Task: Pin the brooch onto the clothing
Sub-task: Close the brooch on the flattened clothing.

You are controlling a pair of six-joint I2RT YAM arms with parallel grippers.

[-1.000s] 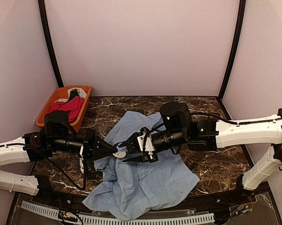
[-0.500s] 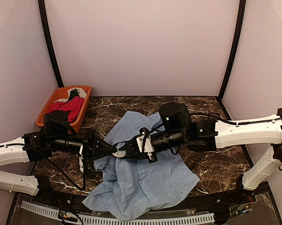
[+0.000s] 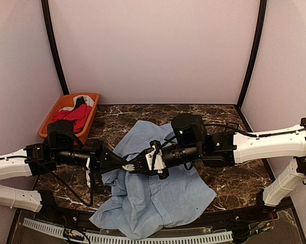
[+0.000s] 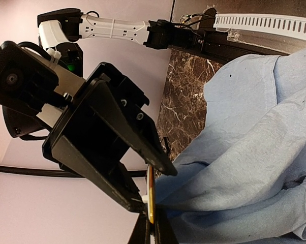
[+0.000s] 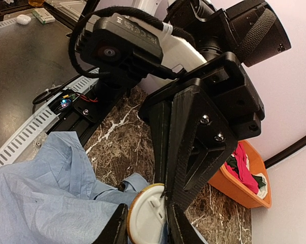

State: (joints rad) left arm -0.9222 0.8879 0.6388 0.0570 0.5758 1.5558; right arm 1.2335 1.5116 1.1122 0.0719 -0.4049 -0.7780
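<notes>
The brooch (image 5: pixel 145 217), a white round disc with a gold rim, hangs above the light blue shirt (image 3: pixel 153 190), the clothing spread on the marble table. My left gripper (image 4: pixel 152 227) is shut on the brooch (image 4: pixel 150 195), seen edge-on there, pinching its flat faces. My right gripper (image 5: pixel 147 230) meets it from the other side, its fingers closed against opposite sides of the disc's rim. In the top view the left gripper (image 3: pixel 123 166) and right gripper (image 3: pixel 134 166) meet tip to tip at the brooch (image 3: pixel 128 167) over the shirt's left part.
An orange basket (image 3: pixel 50 118) with red, black and white garments stands at the table's far left, also visible as the orange basket (image 5: pixel 233 189). A white perforated rail (image 3: pixel 143 237) runs along the near edge. Bare marble table (image 3: pixel 234 175) lies to the right of the shirt.
My right gripper has stayed at the brooch and its fingers have narrowed around the disc. The left gripper has stayed still, holding the brooch.
</notes>
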